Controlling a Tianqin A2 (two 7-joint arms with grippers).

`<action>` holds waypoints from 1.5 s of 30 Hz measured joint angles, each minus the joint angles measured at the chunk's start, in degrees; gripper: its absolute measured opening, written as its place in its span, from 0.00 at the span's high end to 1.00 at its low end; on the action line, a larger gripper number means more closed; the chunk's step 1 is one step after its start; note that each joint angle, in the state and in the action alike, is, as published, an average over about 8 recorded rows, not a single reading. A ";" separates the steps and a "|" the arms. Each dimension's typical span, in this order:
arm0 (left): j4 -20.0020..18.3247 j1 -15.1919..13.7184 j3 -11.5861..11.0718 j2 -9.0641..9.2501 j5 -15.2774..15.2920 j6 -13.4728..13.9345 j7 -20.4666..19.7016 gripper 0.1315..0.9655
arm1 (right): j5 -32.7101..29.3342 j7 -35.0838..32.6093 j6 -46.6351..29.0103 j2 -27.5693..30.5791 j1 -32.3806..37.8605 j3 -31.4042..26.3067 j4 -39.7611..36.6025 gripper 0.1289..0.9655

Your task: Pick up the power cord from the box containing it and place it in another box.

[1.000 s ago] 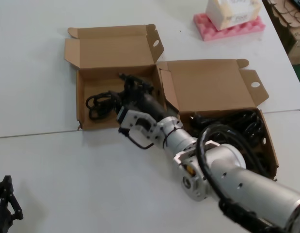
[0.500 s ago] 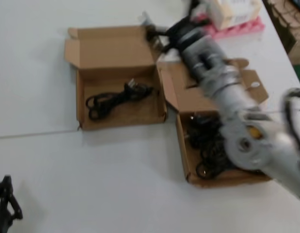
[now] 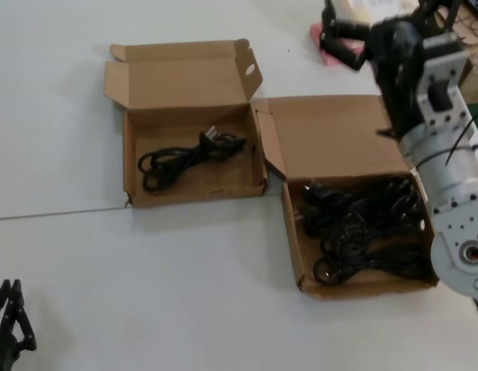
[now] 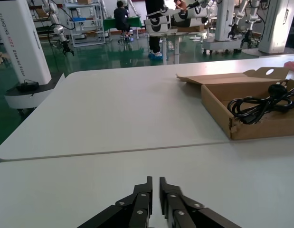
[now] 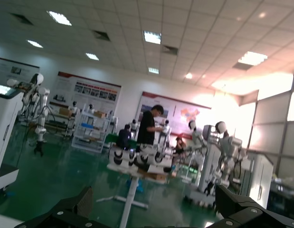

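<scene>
The smaller, wider-than-deep box (image 3: 215,179) lies open at the left with one black power cord (image 3: 188,157) looped in it, plug toward the right. The larger box (image 3: 291,232) at the right holds a pile of several black cords (image 3: 362,228). My right gripper (image 3: 381,27) is open and empty, raised high beyond the larger box; its wrist view (image 5: 154,209) shows only the hall. My left gripper (image 3: 5,317) is shut and empty, low at the near left of the table. Its wrist view (image 4: 155,183) shows the smaller box (image 4: 251,126) with the cord (image 4: 260,102) far off.
A pink foam pad (image 3: 319,36) with a white carton on it sits at the back right, behind my right gripper. Both box lids stand open toward the back. A seam (image 3: 61,212) crosses the white table in front of the smaller box.
My right gripper has left the smaller box, swung right and risen high behind the larger box. It is empty; one cord lies in the smaller box. The left arm has not moved.
</scene>
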 joint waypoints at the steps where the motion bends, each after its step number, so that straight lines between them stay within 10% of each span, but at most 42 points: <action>1: 0.00 0.00 0.00 0.00 0.00 0.00 0.00 0.93 | 0.16 0.00 -0.32 -0.19 -0.50 0.36 0.12 0.11; 45: 0.00 0.00 0.00 0.00 -0.01 0.00 0.04 0.44 | 9.80 0.00 -17.80 -8.65 -30.42 23.80 9.62 0.00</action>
